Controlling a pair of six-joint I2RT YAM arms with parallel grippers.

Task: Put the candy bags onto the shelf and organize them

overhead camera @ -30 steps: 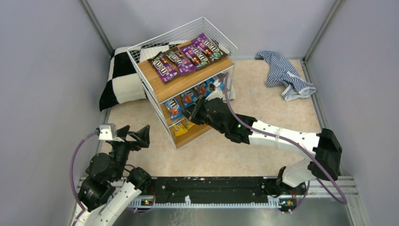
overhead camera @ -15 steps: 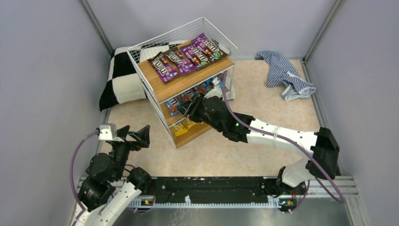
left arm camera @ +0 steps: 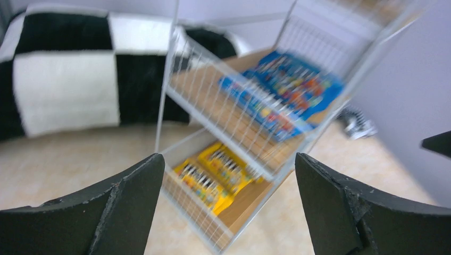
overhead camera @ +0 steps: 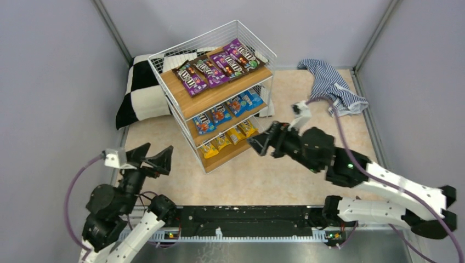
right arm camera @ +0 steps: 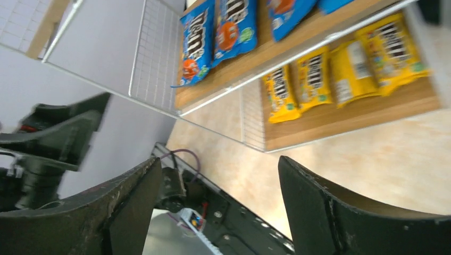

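Note:
The shelf (overhead camera: 204,99) stands at the back centre, with purple candy bags (overhead camera: 219,66) on the top board, blue candy bags (overhead camera: 227,108) on the middle one and yellow candy bags (overhead camera: 227,141) on the bottom one. My right gripper (overhead camera: 262,143) hangs open and empty just right of the bottom tier, apart from it. Its wrist view shows the blue bags (right arm camera: 218,37) and yellow bags (right arm camera: 340,69) beyond the gripper (right arm camera: 220,207). My left gripper (overhead camera: 151,156) is open and empty, front left of the shelf. The left wrist view is blurred but shows the yellow bags (left arm camera: 218,172).
A black-and-white checkered cushion (overhead camera: 142,93) lies against the shelf's left side. A blue-white striped cloth (overhead camera: 332,87) is crumpled at the back right. Grey walls close in the left, right and back. The arms' black base rail (overhead camera: 247,219) runs along the near edge.
My right gripper has pulled out of the middle tier, moved right and toward the near edge, and opened. Blue bags now show fully on the middle board. The left arm shifted slightly.

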